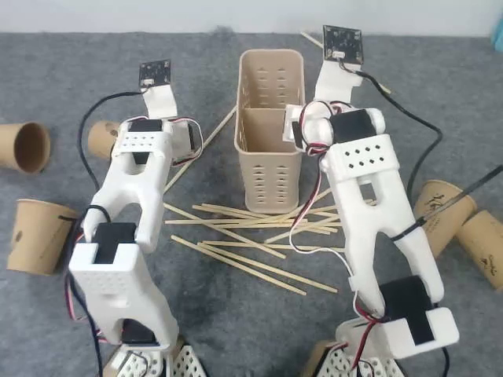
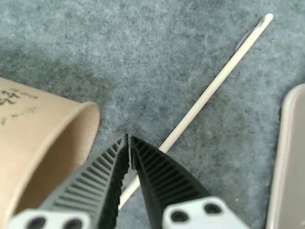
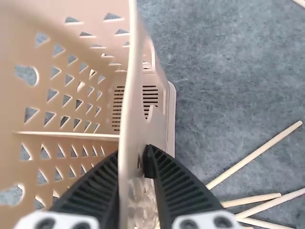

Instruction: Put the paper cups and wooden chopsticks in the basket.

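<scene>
No readable text. Dark printed marks on paper cup (image 2: 33, 124) wall, also on right-side paper cups (image 1: 440, 208): too small, illegible.

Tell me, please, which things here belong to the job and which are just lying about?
Job: paper cups; wooden chopsticks; basket, its wall clamped by the right gripper; left gripper, shut above a chopstick.
Just there: grey carpet.

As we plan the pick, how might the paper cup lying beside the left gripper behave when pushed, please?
The paper cup lies on its side, so a push would probably roll it, curving since it tapers. Its thin rim looks likely to crush under a firm squeeze. It looks empty, so probably light.
</scene>
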Controlling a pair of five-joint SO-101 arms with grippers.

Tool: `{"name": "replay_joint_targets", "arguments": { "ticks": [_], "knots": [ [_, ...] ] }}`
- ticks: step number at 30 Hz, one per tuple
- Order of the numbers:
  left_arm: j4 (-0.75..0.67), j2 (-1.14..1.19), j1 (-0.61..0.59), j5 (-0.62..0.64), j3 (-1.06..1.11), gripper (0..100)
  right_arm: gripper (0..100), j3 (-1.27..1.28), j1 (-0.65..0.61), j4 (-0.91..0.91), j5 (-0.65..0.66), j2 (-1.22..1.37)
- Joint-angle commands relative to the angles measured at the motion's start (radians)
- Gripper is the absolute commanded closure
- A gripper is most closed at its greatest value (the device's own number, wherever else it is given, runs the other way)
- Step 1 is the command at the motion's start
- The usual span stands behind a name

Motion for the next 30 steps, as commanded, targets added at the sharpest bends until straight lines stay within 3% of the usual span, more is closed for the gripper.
{"name": "replay_joint_targets", "arguments": {
  "ticks": [1, 7, 13, 18, 23, 30],
  "knots": [
    [-0.018, -0.011, -0.011, 0.008, -0.041, 98, 99.1, -0.031, 0.015, 0.002, 0.034, -0.091],
    [-0.018, -0.012, -0.011, 0.008, -0.041, 98, 98.4, -0.037, 0.013, 0.002, 0.077, -0.099],
    [-0.018, -0.012, -0.028, 0.008, -0.041, 98, 82.4, -0.058, 0.016, 0.065, 0.078, -0.116],
    [-0.02, -0.014, -0.031, 0.008, -0.042, 98, 81.5, -0.157, 0.01, 0.127, 0.08, -0.14],
    [-0.015, -0.014, -0.032, 0.003, -0.042, 98, 81.5, -0.233, 0.021, 0.065, 0.087, -0.136],
    [0.023, -0.015, -0.029, 0.003, -0.041, 98, 81.5, -0.238, 0.122, -0.125, 0.203, -0.128]
  ]
}}
